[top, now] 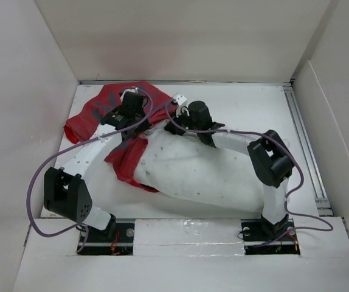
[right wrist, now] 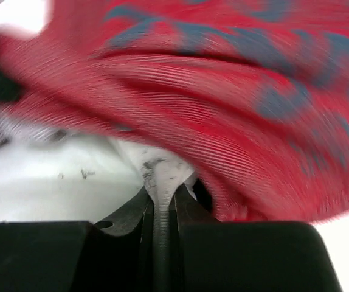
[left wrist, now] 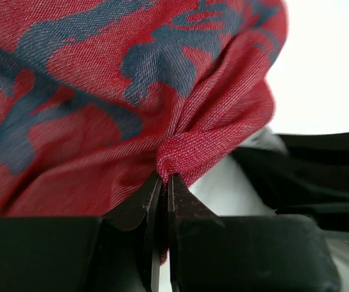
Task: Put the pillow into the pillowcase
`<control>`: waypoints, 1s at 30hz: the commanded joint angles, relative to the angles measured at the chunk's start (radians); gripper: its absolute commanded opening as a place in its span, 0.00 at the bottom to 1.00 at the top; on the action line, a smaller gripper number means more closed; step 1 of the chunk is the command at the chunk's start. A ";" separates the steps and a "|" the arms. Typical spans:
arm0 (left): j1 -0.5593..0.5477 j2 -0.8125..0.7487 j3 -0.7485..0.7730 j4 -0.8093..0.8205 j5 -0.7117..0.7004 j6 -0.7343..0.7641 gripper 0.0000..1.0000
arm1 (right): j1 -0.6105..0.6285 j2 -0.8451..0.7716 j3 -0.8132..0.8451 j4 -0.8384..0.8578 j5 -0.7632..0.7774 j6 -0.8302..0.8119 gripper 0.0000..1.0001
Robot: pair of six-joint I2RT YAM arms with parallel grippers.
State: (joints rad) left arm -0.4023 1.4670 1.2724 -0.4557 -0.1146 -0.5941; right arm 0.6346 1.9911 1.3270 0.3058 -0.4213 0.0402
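1 pillowcase (top: 95,115), ribbed red weave with grey-blue marks, lies crumpled far left on the white table (top: 253,103), its edge draped over the end of 1 plump white speckled pillow (top: 193,164) mid-table. 2 arms reach forward, elbows bent. The left gripper (left wrist: 163,177) pinches a pillowcase fold and the right gripper (right wrist: 161,191) nips pillow fabric.

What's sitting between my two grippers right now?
In the top view, red pillowcase fabric is bunched over the pillow's far end. The left gripper pinches red cloth and the right gripper pinches white pillow cloth.
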 commanded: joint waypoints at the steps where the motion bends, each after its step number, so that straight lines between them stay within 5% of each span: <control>1: 0.000 -0.092 -0.013 0.031 -0.042 -0.016 0.00 | -0.004 -0.067 -0.017 0.047 0.418 0.096 0.00; 2: 0.000 -0.102 -0.013 0.022 -0.042 -0.016 0.00 | -0.004 -0.067 -0.008 -0.009 0.581 0.122 0.00; 6: 0.000 -0.114 0.054 -0.003 -0.010 0.019 0.00 | -0.015 -0.067 0.001 -0.091 0.763 0.234 0.00; 16: 0.000 -0.074 0.153 -0.024 0.182 0.088 0.00 | -0.065 -0.195 0.012 -0.177 0.811 0.377 0.00; 24: 0.000 0.004 0.131 -0.002 0.245 0.123 0.00 | -0.193 -0.006 0.203 -0.207 0.615 0.376 0.00; 30: -0.090 0.084 0.130 0.048 0.184 0.100 0.01 | -0.225 0.023 0.164 -0.139 0.469 0.351 0.02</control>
State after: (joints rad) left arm -0.4355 1.5398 1.3861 -0.3866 0.1017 -0.5060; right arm 0.4641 2.0064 1.4929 0.0956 0.0769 0.4099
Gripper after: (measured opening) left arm 0.010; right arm 0.115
